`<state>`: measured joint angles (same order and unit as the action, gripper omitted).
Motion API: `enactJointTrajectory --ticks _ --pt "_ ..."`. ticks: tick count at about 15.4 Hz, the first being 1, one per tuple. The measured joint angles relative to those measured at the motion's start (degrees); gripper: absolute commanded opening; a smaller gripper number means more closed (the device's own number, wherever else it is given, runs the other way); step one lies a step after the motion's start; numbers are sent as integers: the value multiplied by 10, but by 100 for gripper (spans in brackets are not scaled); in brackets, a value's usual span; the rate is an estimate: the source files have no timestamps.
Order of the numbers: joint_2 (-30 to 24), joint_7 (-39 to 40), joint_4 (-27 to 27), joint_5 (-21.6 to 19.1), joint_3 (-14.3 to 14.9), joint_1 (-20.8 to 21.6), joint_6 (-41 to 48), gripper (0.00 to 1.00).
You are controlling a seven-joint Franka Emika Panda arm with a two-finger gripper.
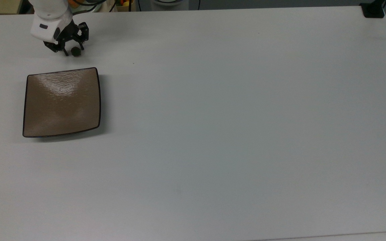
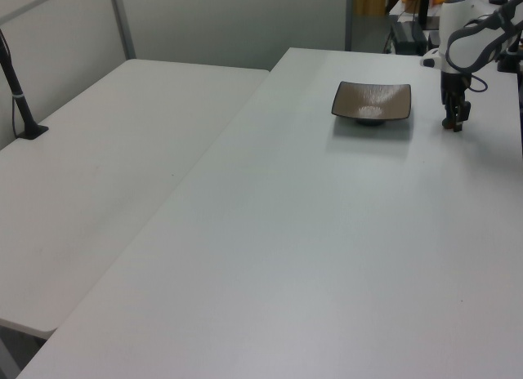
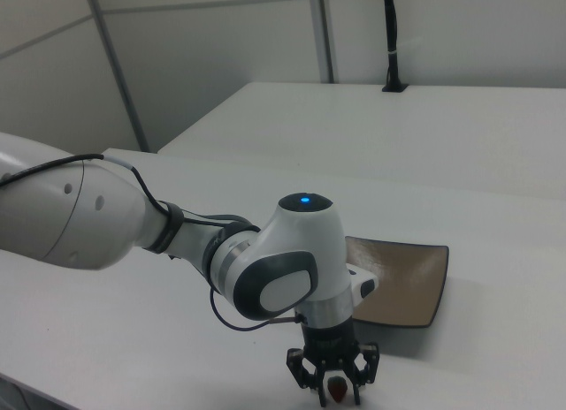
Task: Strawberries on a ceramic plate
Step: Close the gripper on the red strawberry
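The gripper [image 1: 72, 51] is lowered to the desk [image 1: 230, 117] near the far left corner in the top view. Its two fingers stand on either side of the berry [image 1: 76, 51]. In the right view the gripper [image 3: 334, 391] points straight down, and the berry [image 3: 337, 390] shows red between the two black fingers [image 3: 310, 379]. The fingers are closing but still apart from the berry on both sides, and they do not yet press on it. The berry appears to rest on the desk surface.

In the left view the gripper [image 2: 453, 122] stands at the desk's far right edge, with the fingers reaching the desktop. The berry cannot be made out separately in the left view.

The plate [image 1: 62, 102] lies flat on the desk, close to the top view's left edge, nearer the camera than the berry. The berry is near the plate's far right corner as the top view shows it, apart from the rim and not touching it. The plate holds nothing. In the left view the plate [image 2: 372, 101] lies to the left of the gripper, with a bright reflection at its centre. In the right view the plate [image 3: 398, 282] lies behind the arm's wrist [image 3: 296, 269], partly covered by it.

A black post base [image 1: 373, 10] is fixed at the desk's far right corner in the top view.
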<state>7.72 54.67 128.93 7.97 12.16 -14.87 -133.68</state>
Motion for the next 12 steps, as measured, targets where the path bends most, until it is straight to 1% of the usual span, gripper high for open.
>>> enactJointTrajectory --ticks 1,3,4,5,6,10,12 --pt "0 0 0 0 -1 0 0 54" --pt "0 0 0 0 -4 1 0 41" --pt "0 0 0 0 -7 2 0 21" --pt "0 0 0 0 -9 3 0 9" --pt "0 0 0 0 -10 4 0 3" --pt "-11 0 -5 0 -11 4 7 2" --pt "-20 0 -34 0 -15 4 67 2"
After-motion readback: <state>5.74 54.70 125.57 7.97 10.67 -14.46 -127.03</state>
